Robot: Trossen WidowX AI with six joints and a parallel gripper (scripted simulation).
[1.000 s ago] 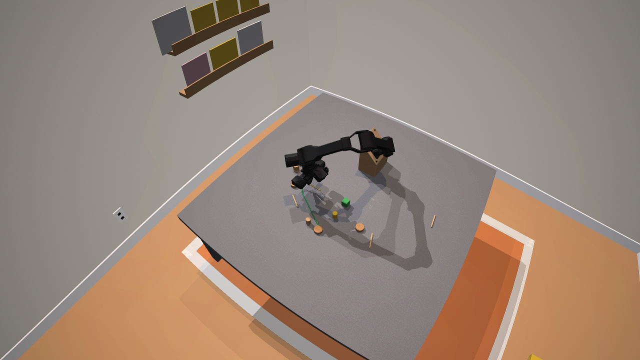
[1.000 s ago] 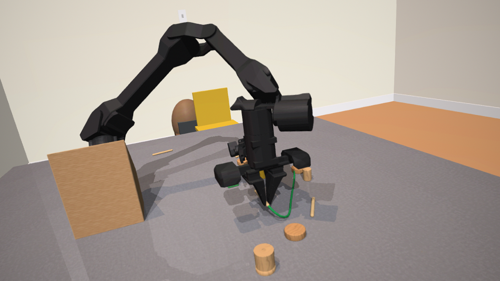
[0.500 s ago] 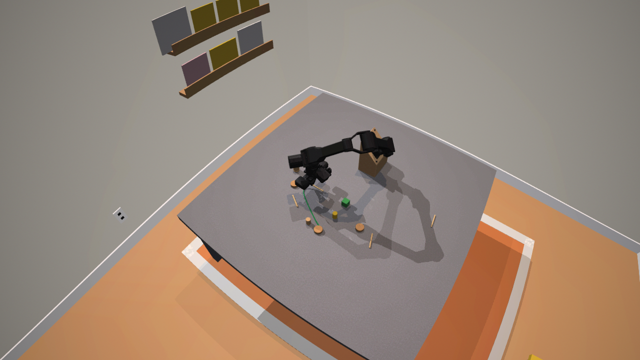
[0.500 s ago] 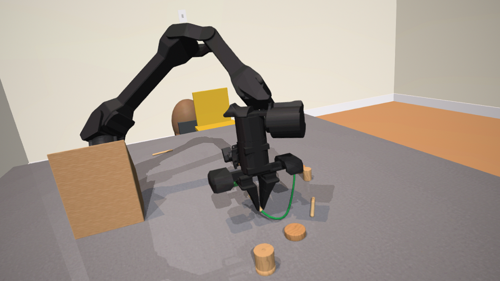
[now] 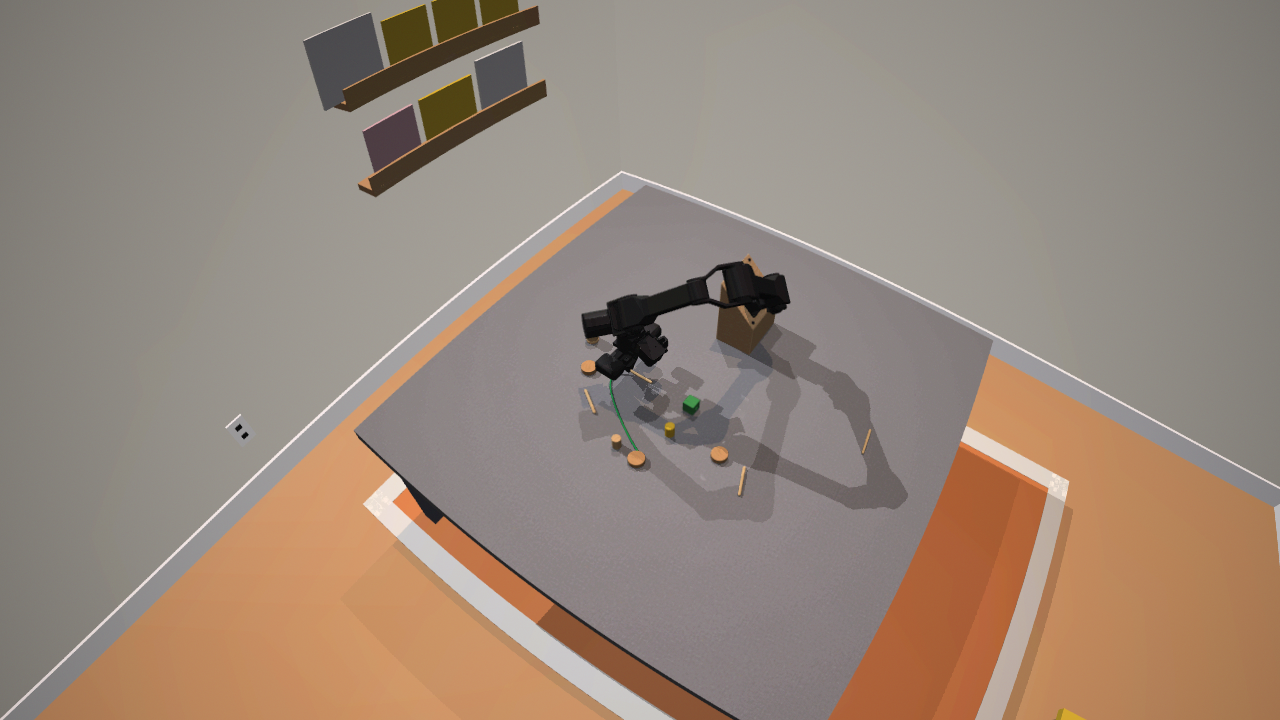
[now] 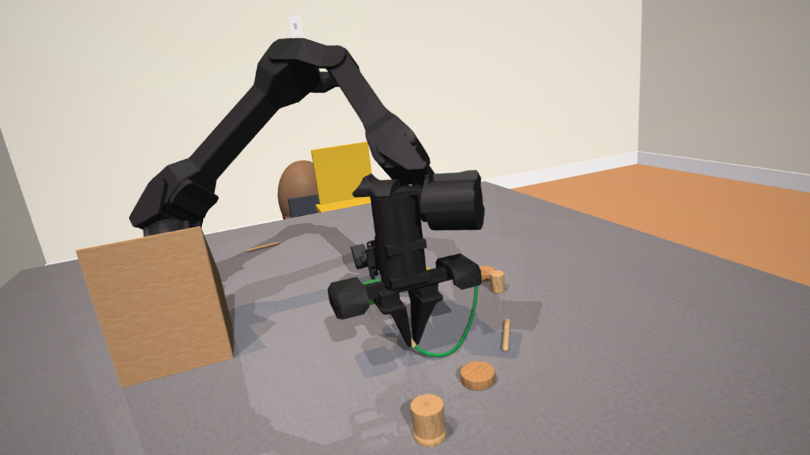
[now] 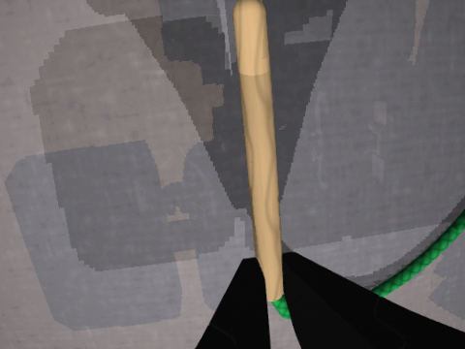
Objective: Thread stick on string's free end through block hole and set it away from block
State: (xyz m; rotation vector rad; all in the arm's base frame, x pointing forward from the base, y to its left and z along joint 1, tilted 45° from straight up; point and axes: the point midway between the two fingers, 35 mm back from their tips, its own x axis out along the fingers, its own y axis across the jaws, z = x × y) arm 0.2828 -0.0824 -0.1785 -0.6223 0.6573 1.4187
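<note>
My gripper (image 6: 411, 344) (image 7: 270, 266) is shut on the string end of the thin wooden stick (image 5: 641, 376) (image 7: 262, 145), low over the table; the stick's rounded free end points away from the fingers. The green string (image 5: 621, 416) (image 6: 473, 314) (image 7: 443, 244) runs from that end in a slack curve to the round wooden button (image 5: 636, 458) (image 6: 485, 270), which is partly behind the gripper in the exterior view. The large wooden block (image 5: 741, 329) (image 6: 159, 307) stands apart from the stick. The arm partly covers it in the top view, and no hole can be made out.
Loose sticks (image 5: 589, 401) (image 5: 742, 480) (image 5: 866, 441) lie around. A green cube (image 5: 691, 404) and yellow cylinder (image 5: 669, 429) stand near the string. A small peg (image 5: 615, 440) (image 6: 497, 281) is beside the button. A wooden disc (image 5: 588, 367) (image 6: 478, 376) and cylinder (image 6: 427, 420) are near the gripper.
</note>
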